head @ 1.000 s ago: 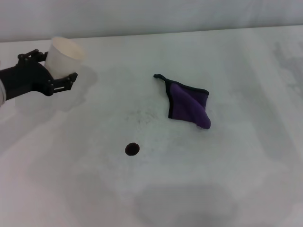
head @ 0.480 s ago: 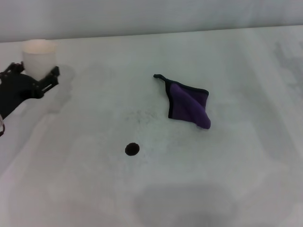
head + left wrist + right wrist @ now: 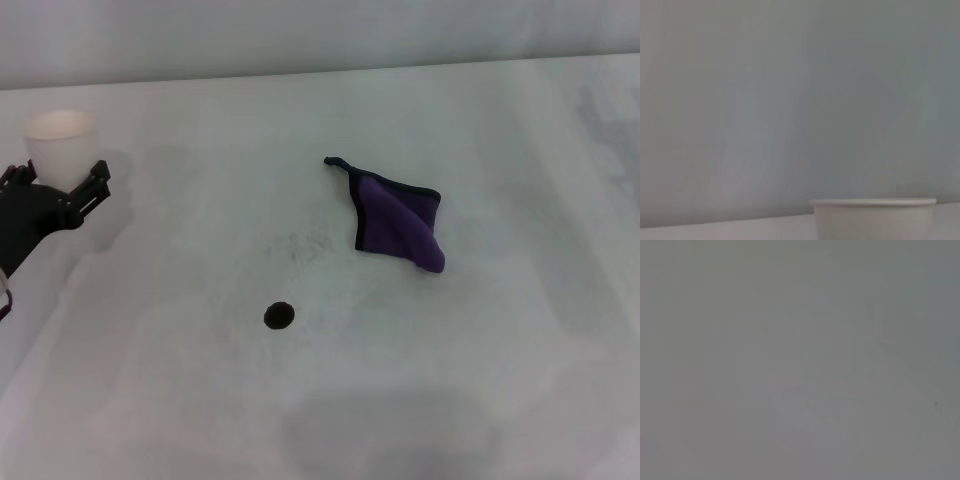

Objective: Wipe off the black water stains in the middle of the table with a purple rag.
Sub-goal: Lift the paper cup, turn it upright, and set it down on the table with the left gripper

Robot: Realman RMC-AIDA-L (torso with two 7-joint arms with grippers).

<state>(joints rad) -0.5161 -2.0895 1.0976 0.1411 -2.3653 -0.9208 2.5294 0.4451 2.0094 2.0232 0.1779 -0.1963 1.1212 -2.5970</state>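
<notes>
Left gripper point(image 3: 62, 185) sits at the desk's point(image 3: 520, 380) far left edge, fingers spread around a white paper cup point(image 3: 58, 142); they hold it. Wiping has not begun: the purple rag point(image 3: 398, 222) lies untouched, well apart from the black water stains point(image 3: 279, 316). Next, the cup needs releasing.

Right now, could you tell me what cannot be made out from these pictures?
- Left pincer, head view: its arm is cut off by the frame edge.
- Cup, left wrist view: only its rim shows; the bottom edge cuts the rest.
- Right pincer: in no view; the right wrist view shows only blank grey.
- Purple rag: its folded underside is hidden.
</notes>
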